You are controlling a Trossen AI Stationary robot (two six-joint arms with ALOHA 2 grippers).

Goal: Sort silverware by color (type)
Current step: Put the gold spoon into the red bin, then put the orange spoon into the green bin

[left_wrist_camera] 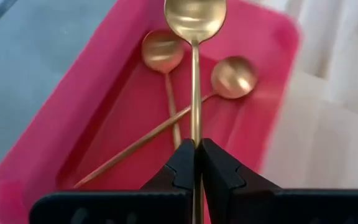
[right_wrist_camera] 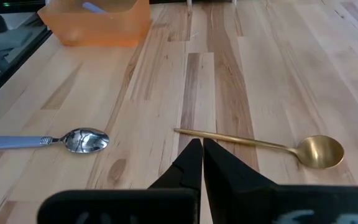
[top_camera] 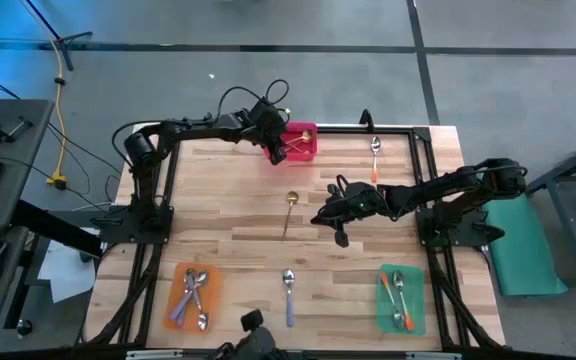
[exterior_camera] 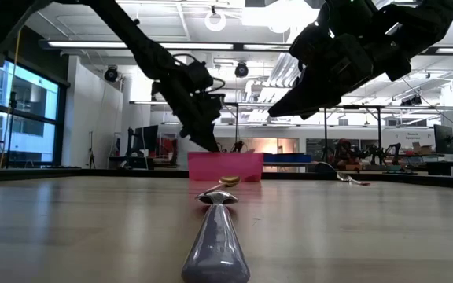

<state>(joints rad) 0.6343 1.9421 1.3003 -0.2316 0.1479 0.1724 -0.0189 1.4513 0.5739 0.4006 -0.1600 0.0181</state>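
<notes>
silverware is seen scattered in the high view: gold spoons in the pink tray at the far edge of the counter, one gold spoon loose mid-counter, a blue-handled spoon near the front edge, an orange-handled spoon at the far right, blue-handled ones in the orange tray, orange-handled ones in the green tray. the left gripper is placed over the pink tray; the right gripper is held just beside the loose gold spoon. finger states cannot be read from this height.

in the low view, height is shown where the overhead cannot: both arms are seen raised clear of the counter, with the blue-handled spoon's handle close to the lens.

in the left wrist view, the left gripper is seen clenched on the stem of a gold spoon, its bowl hanging over two others lying in the tray. if released from this height, the spoon could bounce off those stems or tip over the tray wall; this crossing is partly hidden overhead.

in the right wrist view, the right gripper is seen clenched and empty beside the loose spoon's stem. if moved onto it without being opened, the thin stem would likely be pushed or spun aside rather than grasped.
</notes>
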